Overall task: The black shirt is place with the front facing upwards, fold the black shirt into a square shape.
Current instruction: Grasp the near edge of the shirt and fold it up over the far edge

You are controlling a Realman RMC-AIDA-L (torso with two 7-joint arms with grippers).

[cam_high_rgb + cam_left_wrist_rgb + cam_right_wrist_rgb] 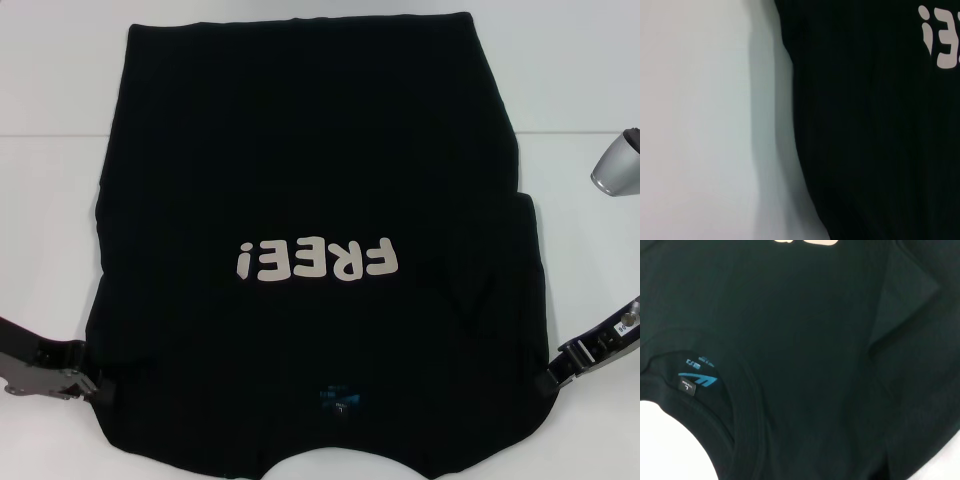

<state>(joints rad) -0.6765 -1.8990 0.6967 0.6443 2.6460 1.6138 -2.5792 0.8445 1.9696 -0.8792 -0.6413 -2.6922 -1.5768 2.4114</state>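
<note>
The black shirt (300, 170) lies flat on the white table (50, 200), front up, with the white "FREE!" lettering (318, 261) upside down to me. Its collar and blue neck label (335, 398) are at the near edge. The sleeve on the right side is folded inward over the body (505, 270). My left gripper (92, 385) is at the shirt's near left edge. My right gripper (548, 380) is at its near right edge. The right wrist view shows the collar, the label (697, 380) and the folded sleeve (905, 295). The left wrist view shows the shirt's left edge (865, 125).
The white table surrounds the shirt on the left, right and far sides. A silver-grey part of the right arm (618, 160) sits above the table at the right edge. A seam in the table top runs beneath the shirt.
</note>
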